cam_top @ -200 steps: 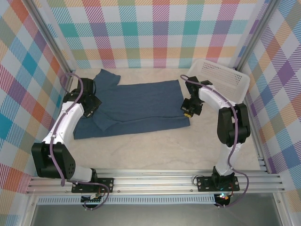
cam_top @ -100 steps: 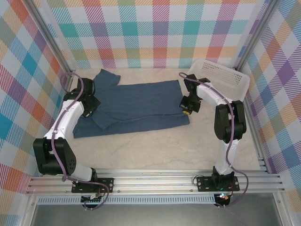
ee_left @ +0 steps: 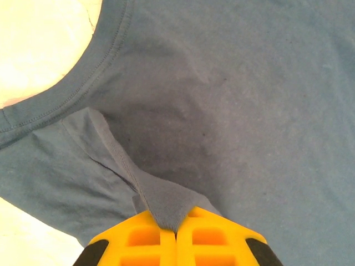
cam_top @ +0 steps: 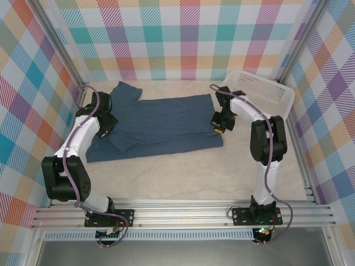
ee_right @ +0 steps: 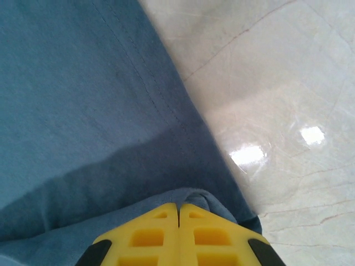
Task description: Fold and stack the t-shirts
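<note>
A dark slate-blue t-shirt (cam_top: 161, 124) lies spread across the back of the table, its collar to the left. My left gripper (cam_top: 105, 126) is shut on a pinched fold of the t-shirt (ee_left: 166, 202) near the neckline (ee_left: 72, 94). At the shirt's right hem my right gripper (cam_top: 219, 126) is shut on a small bunch of the fabric (ee_right: 194, 197); the hem edge (ee_right: 183, 105) runs along bare table. In both wrist views the yellow fingers (ee_left: 216, 241) (ee_right: 216, 238) meet with cloth between their tips.
A white mesh basket (cam_top: 260, 91) stands at the back right, close behind the right arm. Checked walls and metal posts (cam_top: 58, 55) enclose the table. Pale marbled tabletop (cam_top: 183, 177) stretches in front of the shirt down to the rail.
The right gripper has drawn slightly toward the back with the cloth still pinched; the shirt's near right corner has shifted a little with the right gripper.
</note>
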You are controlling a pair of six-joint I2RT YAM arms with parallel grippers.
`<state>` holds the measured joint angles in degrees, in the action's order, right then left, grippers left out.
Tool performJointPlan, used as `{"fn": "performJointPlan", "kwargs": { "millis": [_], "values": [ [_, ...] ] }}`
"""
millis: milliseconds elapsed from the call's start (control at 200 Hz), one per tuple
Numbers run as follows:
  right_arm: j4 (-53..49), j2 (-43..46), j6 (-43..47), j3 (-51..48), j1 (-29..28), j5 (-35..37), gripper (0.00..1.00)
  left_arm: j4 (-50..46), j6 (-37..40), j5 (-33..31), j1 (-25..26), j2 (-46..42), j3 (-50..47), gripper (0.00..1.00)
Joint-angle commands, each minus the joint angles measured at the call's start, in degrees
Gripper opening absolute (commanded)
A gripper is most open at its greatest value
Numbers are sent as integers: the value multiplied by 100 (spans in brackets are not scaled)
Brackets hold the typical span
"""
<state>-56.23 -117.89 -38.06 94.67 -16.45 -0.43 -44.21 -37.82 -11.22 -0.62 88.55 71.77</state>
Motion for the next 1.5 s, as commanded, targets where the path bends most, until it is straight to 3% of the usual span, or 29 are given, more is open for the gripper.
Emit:
{"fn": "performJointPlan", "kwargs": {
  "millis": [0,85,205,300,425,555,630,785,955,1225,1499],
  "values": [
    [20,-127,92,266,60,-10,6,112,119,34,-125,213,294,0],
    [28,-179,148,420,98,-28,11,68,127,97,-156,373,451,1],
    [-196,-174,154,658,120,131,35,8,147,286,-181,461,660,47],
    [-86,160,116,436,115,240,45,-163,130,348,-179,285,753,54],
    [193,734,16,-251,57,175,40,-318,-5,501,-181,-166,436,53],
    [781,1292,-123,-1210,-97,-278,30,-288,-364,1383,-184,-285,-252,49],
    [1334,1523,-169,-1722,-188,-744,27,-38,-573,1768,-180,-203,-695,46],
    [1608,1340,-195,-2064,-227,-1041,24,360,-910,2436,-210,382,-1053,45],
    [1568,848,-114,-1881,-184,-1064,23,369,-1157,2238,-219,721,-1072,39],
    [1402,589,-92,-1706,-163,-977,23,167,-938,1854,-215,898,-958,33],
    [1363,634,-78,-1724,-170,-968,23,433,-728,1791,-193,1103,-828,13]
  ]
}}
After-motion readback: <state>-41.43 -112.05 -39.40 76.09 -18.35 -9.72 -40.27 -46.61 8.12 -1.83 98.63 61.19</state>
